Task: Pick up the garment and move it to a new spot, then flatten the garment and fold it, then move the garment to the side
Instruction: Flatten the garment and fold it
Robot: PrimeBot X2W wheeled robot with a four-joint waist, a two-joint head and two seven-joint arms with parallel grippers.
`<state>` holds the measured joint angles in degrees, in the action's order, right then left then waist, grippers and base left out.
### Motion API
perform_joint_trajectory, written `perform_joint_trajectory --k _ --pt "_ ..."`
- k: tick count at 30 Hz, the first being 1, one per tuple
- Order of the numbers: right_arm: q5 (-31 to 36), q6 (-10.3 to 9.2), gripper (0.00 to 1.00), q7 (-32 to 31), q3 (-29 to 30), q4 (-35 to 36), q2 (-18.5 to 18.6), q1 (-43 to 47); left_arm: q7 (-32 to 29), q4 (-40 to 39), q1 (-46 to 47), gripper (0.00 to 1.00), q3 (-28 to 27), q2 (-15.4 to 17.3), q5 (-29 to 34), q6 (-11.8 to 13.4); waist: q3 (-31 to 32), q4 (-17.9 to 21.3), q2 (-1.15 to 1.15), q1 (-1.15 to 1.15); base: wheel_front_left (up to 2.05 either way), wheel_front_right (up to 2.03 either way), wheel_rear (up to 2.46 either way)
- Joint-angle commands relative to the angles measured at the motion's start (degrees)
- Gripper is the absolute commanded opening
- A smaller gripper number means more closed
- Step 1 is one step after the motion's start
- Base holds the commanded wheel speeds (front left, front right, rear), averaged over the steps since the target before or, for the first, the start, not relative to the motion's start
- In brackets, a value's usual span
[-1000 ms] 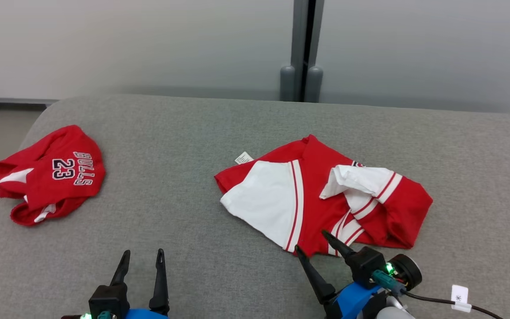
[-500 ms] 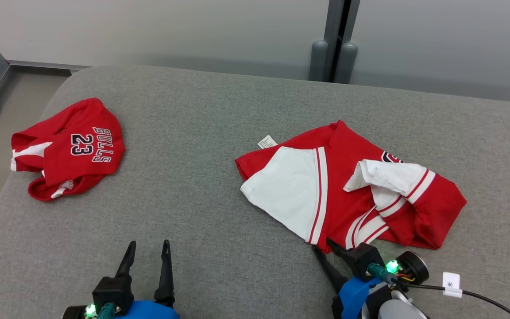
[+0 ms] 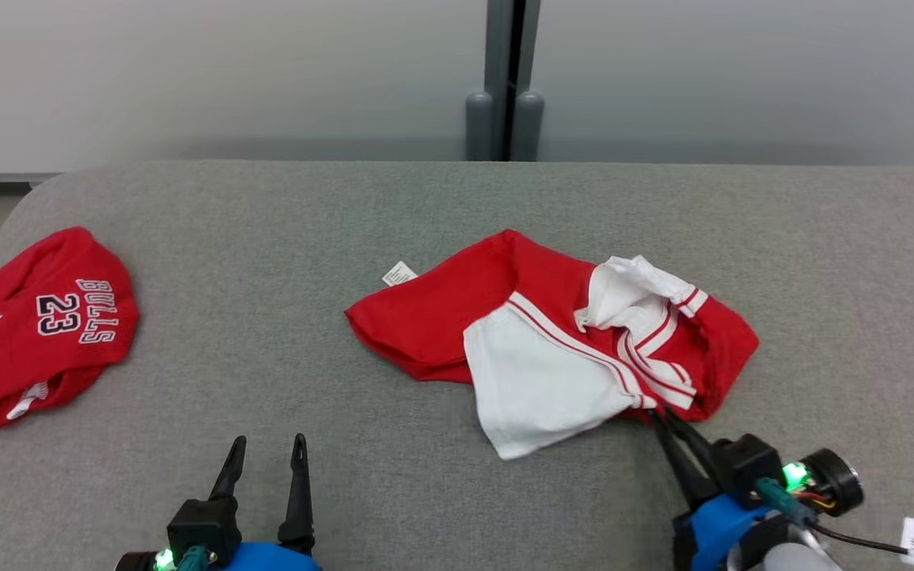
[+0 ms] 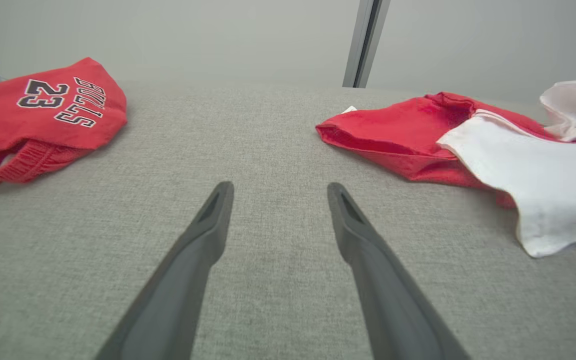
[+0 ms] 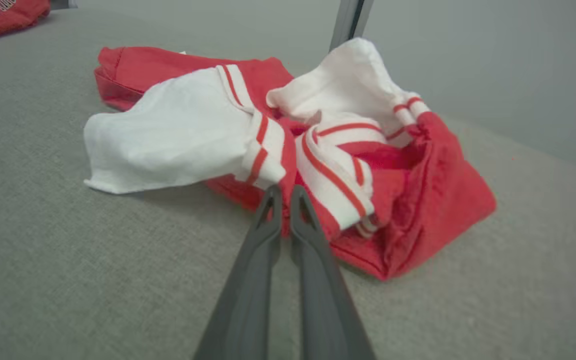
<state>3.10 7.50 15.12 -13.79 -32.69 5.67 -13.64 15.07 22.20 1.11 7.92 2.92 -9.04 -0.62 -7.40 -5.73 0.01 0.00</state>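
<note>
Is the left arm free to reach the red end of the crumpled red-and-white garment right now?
Probably yes: the left gripper, jaws open, sits over bare grey fabric surface with nothing between it and the red end of the red-and-white garment. The right gripper pinches the opposite side.

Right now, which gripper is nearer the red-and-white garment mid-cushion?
Right. The right gripper is shut on the red-and-white garment at its near edge. The left gripper is open over the bare grey cushion, apart from the garment, off to its left.
</note>
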Motion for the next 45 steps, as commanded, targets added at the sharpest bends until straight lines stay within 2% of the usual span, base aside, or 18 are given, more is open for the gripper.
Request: perform_joint_trajectory --k 1,10,16,17,18,25,30,37,40,41,42,43,45 --pt "0.46 -0.02 0.0 0.06 2.69 2.83 2.15 2.74 0.16 0.21 -0.43 1.0 -0.08 -0.02 -0.07 -0.06 1.57 2.81 -0.01 0.0 0.0 0.0 0.0" --pt "-0.05 -0.02 0.0 0.06 15.39 10.91 6.77 7.48 0.16 0.78 -0.14 1.0 0.0 0.0 -0.15 -0.22 1.74 8.46 -0.01 0.0 0.0 0.0 0.0" --pt "-0.81 -0.02 0.0 0.06 20.01 12.05 6.72 6.14 0.16 1.45 0.64 1.0 0.06 0.0 0.08 -0.48 1.27 9.61 -0.01 0.0 0.0 0.0 0.0" --pt "-0.8 -0.02 0.36 0.05 20.74 11.05 6.41 6.06 0.16 1.68 0.68 1.0 0.14 0.01 0.15 -0.65 1.21 9.7 -0.01 0.0 0.0 0.0 0.0" --pt "-0.67 -0.02 1.0 0.05 20.96 9.76 6.29 5.98 0.16 1.94 0.75 1.0 0.29 0.01 0.31 -0.79 1.12 9.75 -0.01 0.0 0.0 0.0 0.0" --pt "-0.17 -0.02 1.0 0.06 22.75 8.7 4.79 5.05 0.16 4.46 1.81 1.0 2.06 -0.02 -1.54 -2.76 0.3 9.59 -0.01 0.0 0.0 0.0 0.0" --pt "0.54 -0.02 1.0 0.05 24.18 9.88 3.6 4.95 0.16 5.84 2.79 1.0 5.06 0.0 -7.43 -5.76 -0.34 10.3 -0.01 0.0 0.0 0.0 0.0" --pt "0.99 -0.02 1.0 0.06 24.04 10.84 2.67 5.22 0.16 11.75 3.97 1.0 9.18 0.01 -14.94 -6.84 -0.66 11.44 -0.01 0.0 0.0 0.0 0.0" --pt "0.75 -0.02 1.0 0.06 24.14 11.24 2.41 5.5 0.16 10.98 4.94 1.0 10.99 -0.08 -17.26 -7.02 -0.74 11.43 -0.01 0.0 0.0 0.0 0.0" --pt "0.67 -0.02 1.0 0.06 24.07 11.3 2.25 5.64 0.16 10.07 5.05 0.47 12.04 -0.13 -17.43 -7.04 -0.73 11.35 -0.01 0.0 0.0 0.0 0.0" --pt "0.53 -0.02 1.0 0.06 24.01 11.35 2.1 5.8 0.16 9.04 5.13 0.26 12.76 -0.03 -17.39 -7.03 -0.71 11.21 -0.01 0.0 0.0 0.0 0.0" --pt "0.56 -0.02 1.0 0.06 23.84 11.43 1.96 5.88 0.16 8.28 4.98 0.0 13.36 0.02 -17.69 -7.0 -0.67 11.08 -0.01 0.0 0.0 0.0 0.0" --pt "0.44 -0.02 1.0 0.06 23.89 11.39 1.67 6.04 0.16 6.5 4.94 0.0 14.32 0.08 -18.49 -7.01 -0.5 10.72 -0.01 0.0 0.0 0.0 0.0"
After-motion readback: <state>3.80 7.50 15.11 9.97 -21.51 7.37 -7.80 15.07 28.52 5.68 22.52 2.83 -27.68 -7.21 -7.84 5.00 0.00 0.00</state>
